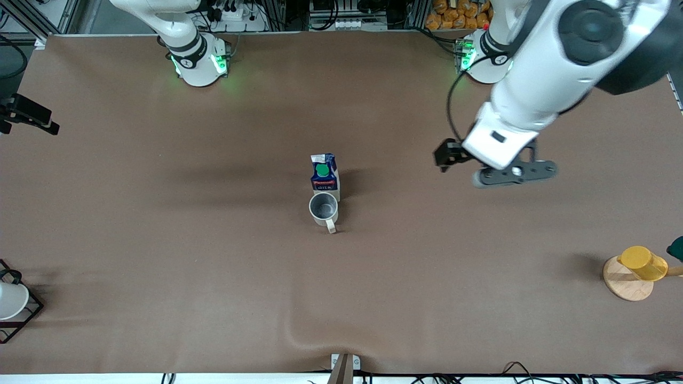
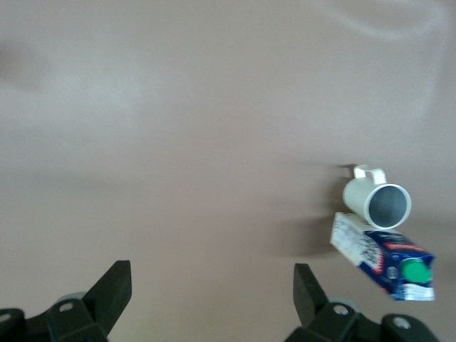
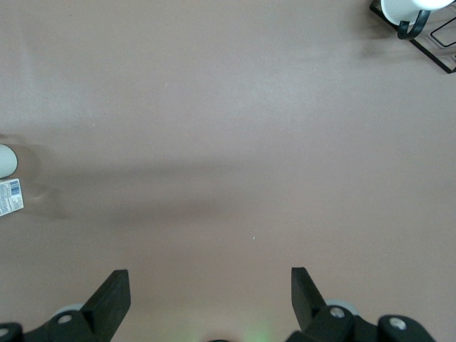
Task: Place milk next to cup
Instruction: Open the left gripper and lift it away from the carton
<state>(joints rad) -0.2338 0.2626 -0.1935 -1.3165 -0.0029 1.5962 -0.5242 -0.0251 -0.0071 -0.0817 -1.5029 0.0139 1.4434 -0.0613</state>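
The milk (image 1: pixel 325 176), a dark blue carton with a green cap, stands upright at the table's middle. The grey-beige cup (image 1: pixel 324 208) stands right beside it, nearer to the front camera, with its handle toward the camera. Both show in the left wrist view, the milk (image 2: pixel 388 260) next to the cup (image 2: pixel 377 199). My left gripper (image 1: pixel 513 175) hangs open and empty over bare table toward the left arm's end, apart from both; its jaws (image 2: pixel 211 285) stand wide. My right gripper (image 3: pixel 210 288) is open and empty over bare table; the front view shows it at its far left edge.
A yellow cup (image 1: pixel 643 262) sits on a round wooden stand (image 1: pixel 627 285) at the left arm's end. A white cup (image 1: pixel 9 298) sits in a black wire rack (image 1: pixel 24 320) at the right arm's end, also in the right wrist view (image 3: pixel 410 7).
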